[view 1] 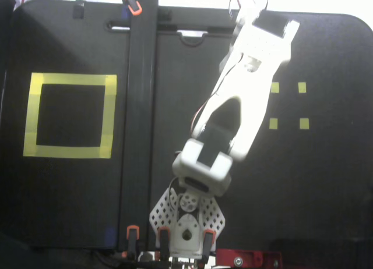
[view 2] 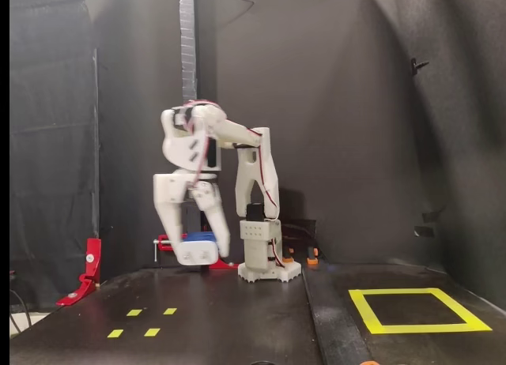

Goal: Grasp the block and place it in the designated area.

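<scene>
In a fixed view from the side, the block [view 2: 198, 238] hung between the fingers of the gripper [view 2: 199, 253], well above the table [view 2: 237, 317] and left of the arm's base [view 2: 268, 264]. The four small tape squares [view 2: 142, 321] lay on the table below — the designated area [view 2: 415, 310] lay far right.

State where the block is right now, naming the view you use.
In a fixed view from the side, the block hangs in the gripper, above the table, left of the arm's base and far from the designated area at lower right.
</scene>
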`<act>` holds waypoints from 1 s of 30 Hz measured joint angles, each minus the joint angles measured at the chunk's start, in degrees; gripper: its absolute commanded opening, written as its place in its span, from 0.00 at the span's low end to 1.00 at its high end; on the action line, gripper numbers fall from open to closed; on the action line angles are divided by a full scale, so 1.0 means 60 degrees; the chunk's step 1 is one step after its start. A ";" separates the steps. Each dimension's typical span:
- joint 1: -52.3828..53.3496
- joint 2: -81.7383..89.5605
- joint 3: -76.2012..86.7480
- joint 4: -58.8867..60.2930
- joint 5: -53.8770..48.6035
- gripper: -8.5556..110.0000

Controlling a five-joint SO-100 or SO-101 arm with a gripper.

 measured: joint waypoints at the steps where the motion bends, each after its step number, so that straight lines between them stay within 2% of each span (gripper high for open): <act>1: -0.0059 0.0146 0.0161 0.0000 0.0059 0.22; 14: -0.0454 0.0454 0.0454 -0.0044 0.0513 0.22; 30: -0.4790 0.0190 0.0454 -0.0513 0.5010 0.22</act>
